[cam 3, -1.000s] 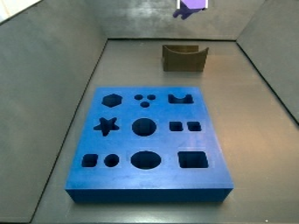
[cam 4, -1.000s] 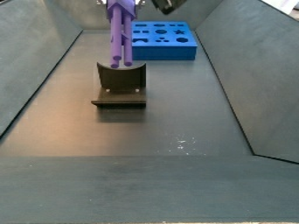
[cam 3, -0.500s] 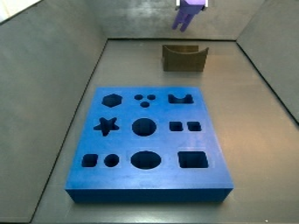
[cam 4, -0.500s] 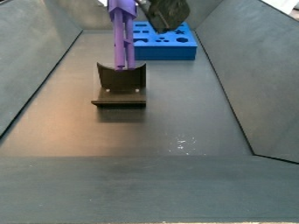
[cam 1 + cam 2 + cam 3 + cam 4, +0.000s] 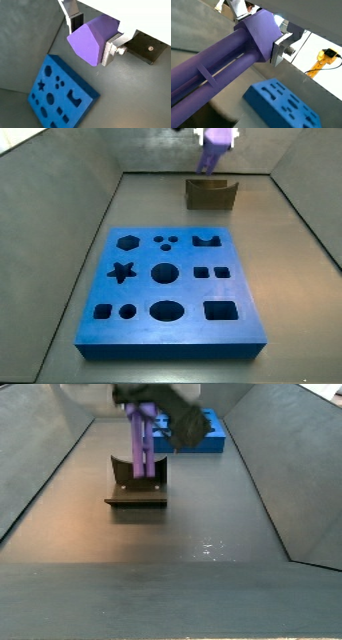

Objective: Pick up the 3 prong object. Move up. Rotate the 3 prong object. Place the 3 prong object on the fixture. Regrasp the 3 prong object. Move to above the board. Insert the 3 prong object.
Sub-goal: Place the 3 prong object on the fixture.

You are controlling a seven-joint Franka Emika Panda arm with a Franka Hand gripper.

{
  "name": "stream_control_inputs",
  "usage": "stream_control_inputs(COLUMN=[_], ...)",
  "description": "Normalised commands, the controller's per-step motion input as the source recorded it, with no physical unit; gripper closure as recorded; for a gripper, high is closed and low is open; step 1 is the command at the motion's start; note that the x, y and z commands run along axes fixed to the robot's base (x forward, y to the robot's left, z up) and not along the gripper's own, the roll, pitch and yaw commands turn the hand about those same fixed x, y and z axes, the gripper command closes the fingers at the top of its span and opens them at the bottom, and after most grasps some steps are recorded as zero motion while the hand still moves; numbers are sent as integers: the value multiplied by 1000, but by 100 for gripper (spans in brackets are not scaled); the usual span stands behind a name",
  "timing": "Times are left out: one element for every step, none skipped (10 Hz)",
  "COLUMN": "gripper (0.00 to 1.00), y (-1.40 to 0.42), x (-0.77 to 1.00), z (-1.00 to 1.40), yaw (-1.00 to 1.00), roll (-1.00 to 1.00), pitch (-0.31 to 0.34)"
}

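The 3 prong object [image 5: 139, 442] is a long light-purple piece hanging upright, and my gripper [image 5: 147, 398] is shut on its upper end. In a side view its lower end sits at the notch of the dark fixture [image 5: 136, 488]; I cannot tell whether they touch. From the opposite side, the gripper [image 5: 214, 136] holds the purple piece [image 5: 210, 158] just above the fixture [image 5: 210, 194]. Both wrist views show silver fingers [image 5: 110, 51] clamping the purple block [image 5: 92, 39], and the second also shows the 3 prong object's [image 5: 228, 57] ribbed length. The blue board [image 5: 167, 293] lies flat on the floor.
Sloped grey walls [image 5: 40, 479] enclose the bin floor on both sides. The board [image 5: 201, 439] lies just behind the fixture, partly hidden by the gripper. It also appears beneath the held piece in the wrist views [image 5: 57, 97] [image 5: 281, 102].
The gripper has come down with the purple piece. The piece's lower end has dropped a little further toward the fixture.
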Motion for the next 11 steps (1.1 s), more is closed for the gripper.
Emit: stream_control_inputs(gripper=[100, 100, 100, 100, 100, 100, 100, 100, 100, 100, 100], y=[104, 103, 75, 53, 35, 95, 104, 115, 114, 113, 113], x=[119, 118, 103, 87, 72, 55, 53, 54, 53, 50, 49], z=[-1000, -1000, -829, -633, -445, -301, -244, -224, -224, -225, -226], yaw=[-132, -123, -95, -74, -49, -30, -12, -2, 6, 13, 16], roll=[-80, -67, -54, -52, -51, -30, -34, -33, -34, -35, -35], pitch=[-14, -33, -59, -72, -83, -104, -106, -109, -107, -106, -105])
